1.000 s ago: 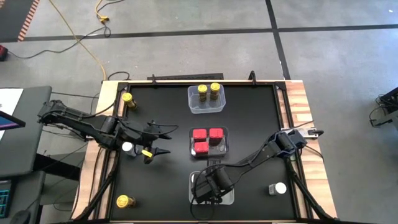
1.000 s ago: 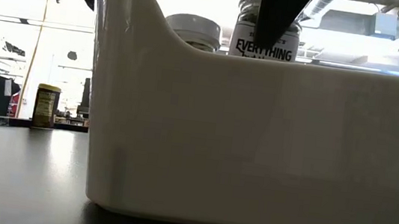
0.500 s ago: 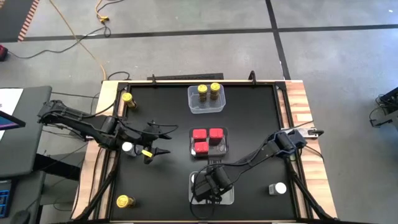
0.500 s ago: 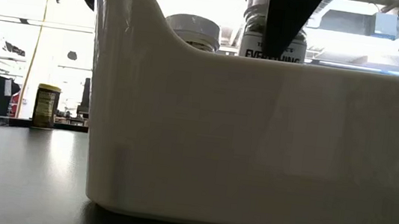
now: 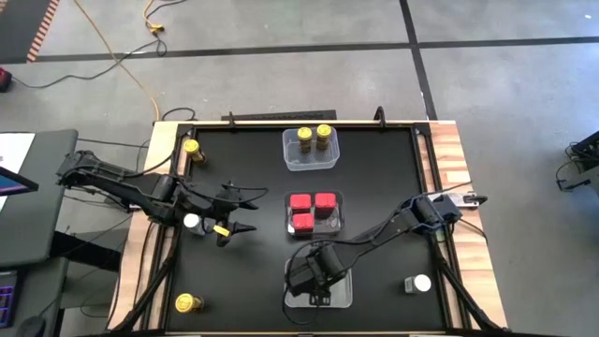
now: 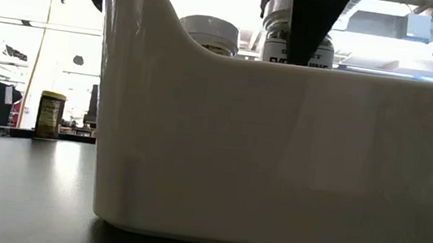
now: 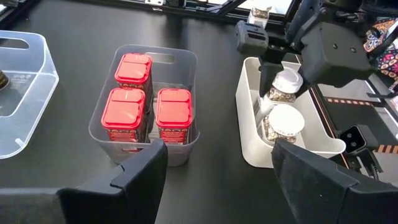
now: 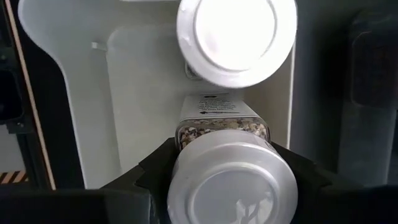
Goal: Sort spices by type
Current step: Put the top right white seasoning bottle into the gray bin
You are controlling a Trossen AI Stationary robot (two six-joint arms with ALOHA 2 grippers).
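Right gripper (image 8: pixel 227 163) jaws clamped on cap of white-capped seasoning jar (image 7: pixel 285 87). Jar hangs upright, long way up-down, straight under jaws, inside white bin (image 7: pixel 250 112), bottom looks not yet on bin floor. Second white-capped jar (image 8: pixel 236 38) stands just beside held one. Left gripper (image 5: pixel 234 219) jaws apart, empty, waits well off. Next: lower, let go.

Grey concrete floor (image 5: pixel 281 84) w/ dark tape lines (image 5: pixel 234 49) crossing it. Yellow cable (image 5: pixel 122 61) snakes from top edge toward the tabletop. Tabletop (image 5: pixel 374 168): black mat, wood border (image 5: pixel 463 178) showing at sides. Dark desk (image 5: pixel 28 201) at left w/ screen corner. Low view: bright backlit room, windows or white wall (image 6: pixel 12 49) behind, ceiling fixtures blown out.
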